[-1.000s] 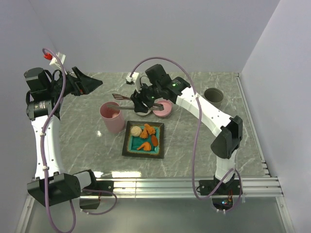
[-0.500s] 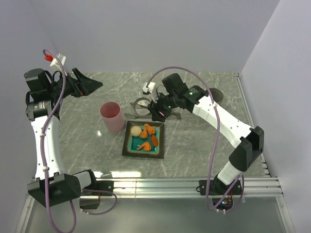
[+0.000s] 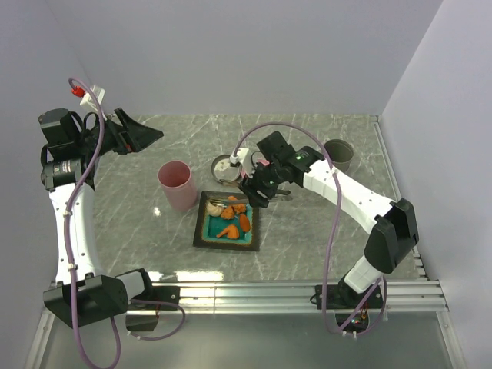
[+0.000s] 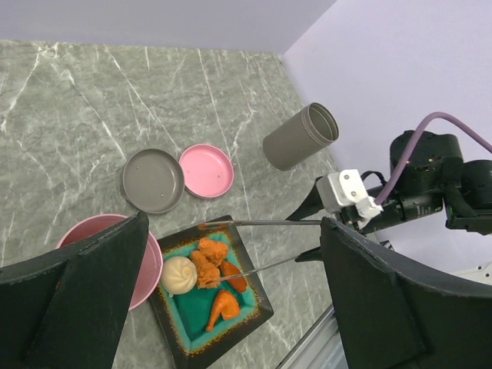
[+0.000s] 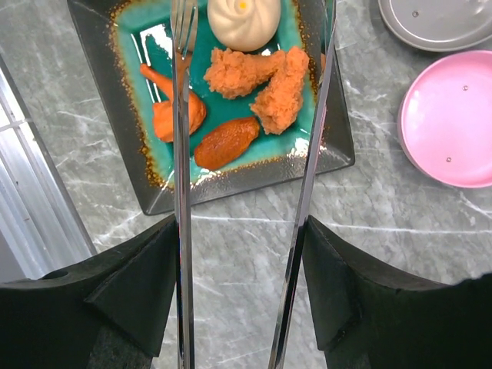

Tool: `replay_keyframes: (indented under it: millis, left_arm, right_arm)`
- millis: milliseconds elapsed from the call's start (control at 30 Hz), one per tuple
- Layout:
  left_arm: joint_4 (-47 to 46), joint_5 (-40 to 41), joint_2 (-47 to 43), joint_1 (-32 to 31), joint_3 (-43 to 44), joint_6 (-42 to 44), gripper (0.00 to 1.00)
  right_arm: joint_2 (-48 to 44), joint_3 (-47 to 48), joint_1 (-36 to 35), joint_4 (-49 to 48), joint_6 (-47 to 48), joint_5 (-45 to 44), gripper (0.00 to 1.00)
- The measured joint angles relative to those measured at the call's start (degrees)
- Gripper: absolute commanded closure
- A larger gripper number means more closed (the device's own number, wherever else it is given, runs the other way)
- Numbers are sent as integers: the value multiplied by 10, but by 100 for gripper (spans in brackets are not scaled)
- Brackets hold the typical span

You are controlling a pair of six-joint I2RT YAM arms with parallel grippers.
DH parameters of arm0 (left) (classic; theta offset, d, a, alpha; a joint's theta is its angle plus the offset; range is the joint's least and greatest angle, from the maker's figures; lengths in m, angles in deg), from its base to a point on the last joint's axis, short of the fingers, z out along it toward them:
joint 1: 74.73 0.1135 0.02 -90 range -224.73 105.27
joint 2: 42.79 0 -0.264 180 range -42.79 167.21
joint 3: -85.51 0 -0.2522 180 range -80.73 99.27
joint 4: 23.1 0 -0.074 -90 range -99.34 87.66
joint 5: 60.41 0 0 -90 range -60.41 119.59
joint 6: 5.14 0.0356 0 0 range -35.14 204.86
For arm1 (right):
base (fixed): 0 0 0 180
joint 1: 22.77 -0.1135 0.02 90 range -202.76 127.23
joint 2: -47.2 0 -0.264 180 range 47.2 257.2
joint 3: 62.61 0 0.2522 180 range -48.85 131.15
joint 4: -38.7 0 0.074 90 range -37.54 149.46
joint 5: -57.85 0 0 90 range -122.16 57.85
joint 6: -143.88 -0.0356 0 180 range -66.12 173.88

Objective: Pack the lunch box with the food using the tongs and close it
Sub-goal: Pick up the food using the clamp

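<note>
Right hand (image 3: 257, 187) grips tongs (image 5: 182, 200) | grey marble table (image 3: 142, 219) — lilac walls (image 3: 231, 54)

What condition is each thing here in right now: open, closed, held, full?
lunch box: upright, open, lid off.
pink lid: lying on the table next to a grey lid.
tongs: held by the right pincer, arms spread above the food.
food: lying on the plate.
left pincer: open, empty.
grey cup: upright, open.
</note>
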Motion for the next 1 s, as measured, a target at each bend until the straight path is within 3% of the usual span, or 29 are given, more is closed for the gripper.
replay_keyframes:
  millis: [1000]
  left_arm:
    - [0, -10, 0, 0, -9, 10, 0]
  right_arm:
    - [111, 10, -16, -5, 24, 17, 36]
